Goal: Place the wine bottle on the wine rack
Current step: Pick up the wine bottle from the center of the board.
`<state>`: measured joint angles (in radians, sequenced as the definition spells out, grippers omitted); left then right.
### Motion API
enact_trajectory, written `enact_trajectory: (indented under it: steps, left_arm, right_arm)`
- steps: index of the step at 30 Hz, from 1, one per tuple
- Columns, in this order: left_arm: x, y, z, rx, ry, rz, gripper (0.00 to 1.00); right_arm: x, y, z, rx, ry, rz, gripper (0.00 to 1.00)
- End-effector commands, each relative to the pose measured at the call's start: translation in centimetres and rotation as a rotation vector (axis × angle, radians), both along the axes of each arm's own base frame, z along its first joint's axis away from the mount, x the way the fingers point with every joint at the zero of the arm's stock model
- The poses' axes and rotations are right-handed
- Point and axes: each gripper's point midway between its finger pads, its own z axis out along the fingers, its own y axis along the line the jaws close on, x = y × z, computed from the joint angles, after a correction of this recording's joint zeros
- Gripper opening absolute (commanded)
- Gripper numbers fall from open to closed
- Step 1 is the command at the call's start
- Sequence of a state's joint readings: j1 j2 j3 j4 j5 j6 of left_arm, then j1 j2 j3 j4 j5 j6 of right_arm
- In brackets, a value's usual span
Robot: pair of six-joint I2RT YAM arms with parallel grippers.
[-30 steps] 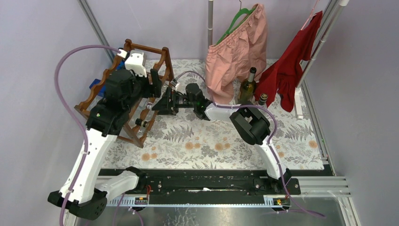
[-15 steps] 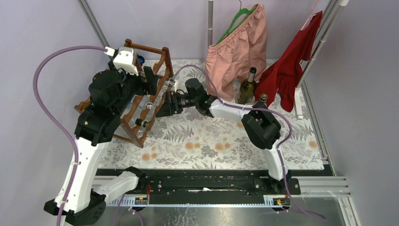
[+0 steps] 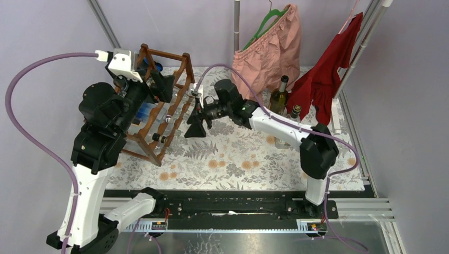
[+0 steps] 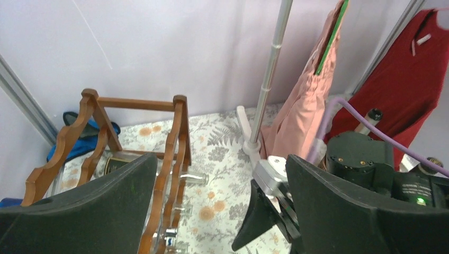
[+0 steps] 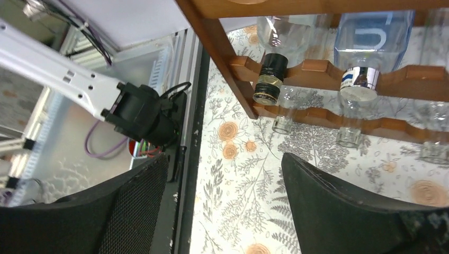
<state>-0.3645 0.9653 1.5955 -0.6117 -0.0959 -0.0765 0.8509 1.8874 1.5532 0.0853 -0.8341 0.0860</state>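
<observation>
Fern-print table (image 3: 238,159) — wine rack (image 3: 164,52) just beside R gripper (image 3: 194,127), jaws apart

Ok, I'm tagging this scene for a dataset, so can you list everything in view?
wine rack: one, reddish-brown wood, back left of the table
bottles on the rack: at least four, mostly clear glass, lying with their necks toward the right pincer
wine bottle: one, olive green with a dark top, standing at the back
second bottle: one, only its top shows, beside the red garment
shorts: one pair, pink, on a green hanger
red garment: one, hanging back right
blue item: one, behind the rack, kind unclear
table cover: one, pale floral print
left pincer: black, open, empty, above the rack
right pincer: black, open, empty, facing the rack's front
</observation>
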Motion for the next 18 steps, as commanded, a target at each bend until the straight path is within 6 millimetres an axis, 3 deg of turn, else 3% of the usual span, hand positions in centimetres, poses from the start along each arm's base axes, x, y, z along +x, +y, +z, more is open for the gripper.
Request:
enact_trajectory:
  steps: [1, 5, 8, 12, 18]
  left_arm:
    - [-0.7, 0.1, 4.3, -0.083, -0.125, -0.007, 0.99]
    - [-1.0, 0.4, 5.2, -0.132, -0.168, 0.005, 0.99]
    - [-1.0, 0.3, 5.1, -0.153, -0.177, 0.003, 0.99]
    - [-0.4, -0.1, 3.6, -0.169, -0.164, -0.003, 0.99]
    - [0.2, -0.5, 2.6, -0.216, -0.189, -0.012, 0.99]
  right_arm:
    - [-2.1, -2.1, 3.3, 0.028, -0.191, 0.112, 0.86]
    - [-2.2, -4.0, 4.6, 0.004, -0.273, 0.141, 0.92]
    - [-1.1, -6.0, 6.0, -0.021, -0.331, 0.121, 1.00]
    - [1.1, -9.3, 8.2, -0.068, -0.388, 0.057, 1.00]
    - [2.7, -14.4, 8.8, -0.228, -0.500, -0.042, 1.00]
